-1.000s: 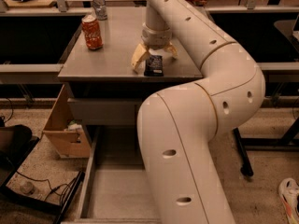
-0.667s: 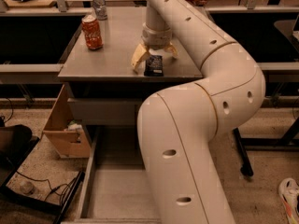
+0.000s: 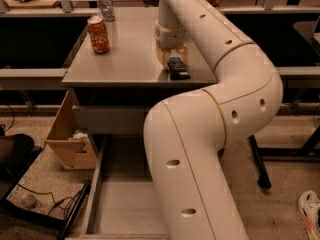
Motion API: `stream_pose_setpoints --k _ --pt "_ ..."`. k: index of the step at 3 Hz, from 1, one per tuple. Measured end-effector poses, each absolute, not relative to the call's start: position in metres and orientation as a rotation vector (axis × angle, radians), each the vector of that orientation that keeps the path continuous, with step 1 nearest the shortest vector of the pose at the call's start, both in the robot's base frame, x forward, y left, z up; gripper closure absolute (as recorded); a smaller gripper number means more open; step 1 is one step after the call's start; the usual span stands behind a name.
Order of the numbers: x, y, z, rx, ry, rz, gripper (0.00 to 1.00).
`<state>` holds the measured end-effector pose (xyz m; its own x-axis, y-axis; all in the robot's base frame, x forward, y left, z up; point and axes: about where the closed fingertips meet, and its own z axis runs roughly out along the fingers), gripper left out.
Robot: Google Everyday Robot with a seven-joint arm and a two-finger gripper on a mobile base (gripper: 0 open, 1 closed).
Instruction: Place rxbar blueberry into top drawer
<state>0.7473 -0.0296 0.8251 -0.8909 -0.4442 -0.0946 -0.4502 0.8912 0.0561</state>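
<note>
The rxbar blueberry (image 3: 178, 68), a dark flat bar, lies on the grey cabinet top (image 3: 130, 59) near its front right edge. My gripper (image 3: 171, 55) comes down from above and is right at the bar's far end, touching or nearly touching it. The top drawer (image 3: 125, 206) is pulled out wide below the cabinet, with a bare grey floor and low side walls. My large white arm passes over the drawer's right part and hides it.
A red-orange soda can (image 3: 98, 34) stands at the cabinet top's back left, and a clear bottle (image 3: 106, 3) stands behind it. A cardboard box (image 3: 67, 139) sits on the floor left of the drawer. Cables and a black item (image 3: 30, 204) lie at the lower left.
My gripper and the bar have shifted a little to the right on the cabinet top. The can and the drawer have not moved.
</note>
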Motion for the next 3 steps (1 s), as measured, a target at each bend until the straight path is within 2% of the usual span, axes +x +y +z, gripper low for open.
stream_pose_setpoints --k 3 --pt "0.7457 -0.0346 0.8316 -0.687 2.980 0.111 1.00"
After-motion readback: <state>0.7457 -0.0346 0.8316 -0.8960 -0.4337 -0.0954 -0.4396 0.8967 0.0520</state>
